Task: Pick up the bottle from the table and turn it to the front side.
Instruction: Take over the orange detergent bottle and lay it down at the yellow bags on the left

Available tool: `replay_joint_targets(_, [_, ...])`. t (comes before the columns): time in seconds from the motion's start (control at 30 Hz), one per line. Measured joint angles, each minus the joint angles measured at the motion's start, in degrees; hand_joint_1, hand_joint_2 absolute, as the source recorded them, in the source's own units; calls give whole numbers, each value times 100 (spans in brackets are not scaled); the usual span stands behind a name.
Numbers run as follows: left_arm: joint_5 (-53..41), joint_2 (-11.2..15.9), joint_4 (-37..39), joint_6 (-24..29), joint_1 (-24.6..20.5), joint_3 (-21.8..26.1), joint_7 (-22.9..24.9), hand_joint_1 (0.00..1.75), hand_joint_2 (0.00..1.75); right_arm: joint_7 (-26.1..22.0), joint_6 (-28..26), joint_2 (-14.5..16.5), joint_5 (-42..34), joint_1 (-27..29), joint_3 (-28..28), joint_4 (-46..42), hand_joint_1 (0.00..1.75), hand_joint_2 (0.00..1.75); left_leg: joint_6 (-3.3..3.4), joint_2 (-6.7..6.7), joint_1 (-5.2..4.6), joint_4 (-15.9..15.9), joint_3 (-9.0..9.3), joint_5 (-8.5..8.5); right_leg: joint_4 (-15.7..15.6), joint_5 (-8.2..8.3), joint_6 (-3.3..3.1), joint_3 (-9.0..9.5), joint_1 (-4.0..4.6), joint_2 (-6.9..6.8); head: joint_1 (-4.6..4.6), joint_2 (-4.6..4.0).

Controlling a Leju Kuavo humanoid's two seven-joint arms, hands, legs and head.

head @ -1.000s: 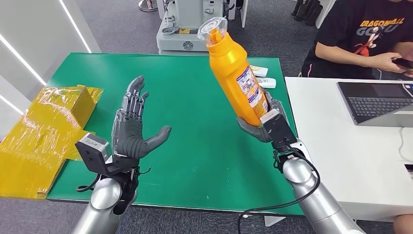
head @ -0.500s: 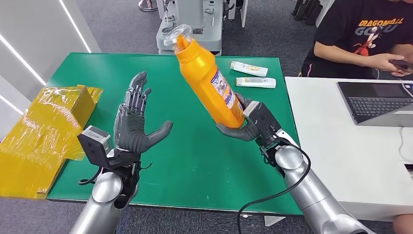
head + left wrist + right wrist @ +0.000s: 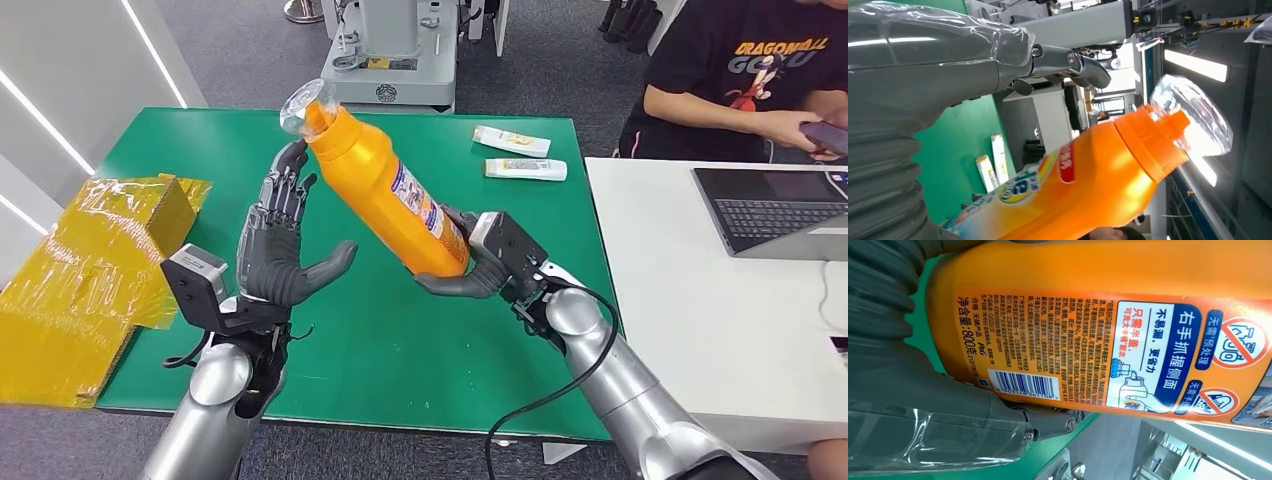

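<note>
An office-like robot lab. A green table (image 3: 470,370) stands on grey carpet (image 3: 240,60), with a white desk (image 3: 700,330) just beside it bearing an open laptop (image 3: 775,210). A person (image 3: 740,80) sits at the desk holding a phone (image 3: 825,135). Grey machine bases (image 3: 390,60) stand beyond the table. The left wrist view shows long ceiling lights (image 3: 1195,65).

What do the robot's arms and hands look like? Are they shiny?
Yes! Both arms are shiny silver tubes with rounded joints. The left robot hand and right robot hand are dark grey, with thick thumbs and slimmer jointed fingers. A boxy black-and-silver camera sits at each wrist, and a black cable loops along the right arm.
</note>
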Motion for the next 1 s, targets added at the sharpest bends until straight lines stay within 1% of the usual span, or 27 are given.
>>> replay_joint_targets(0.2, [216, -32, 117, -150, -57, 0, 73, 0, 175, 17, 179, 84, 248, 2, 74, 0, 175, 175, 0, 0, 0, 1, 0, 0, 0, 1, 1, 0, 0, 0, -1, 0])
replay_joint_targets(0.4, [356, -87, 189, -230, -117, 0, 85, 0, 175, 54, 260, 167, 321, -39, 153, 0, 175, 175, 0, 0, 0, 3, 0, 0, 1, 2, 1, 0, 0, 1, 2, 0])
replay_joint_targets(0.8, [543, -136, 200, -386, -162, 0, 200, 0, 175, 76, 350, 175, 472, -96, 241, 55, 175, 175, 0, 0, 0, 6, -1, 0, 0, 2, 2, 0, 0, 1, 1, 0])
replay_joint_targets(1.0, [606, -136, 233, -438, -172, 0, 244, 2, 175, 78, 350, 173, 794, -98, 251, 171, 175, 175, 0, 1, 0, 6, -1, 0, 0, 2, 2, -1, 0, 1, 0, 0])
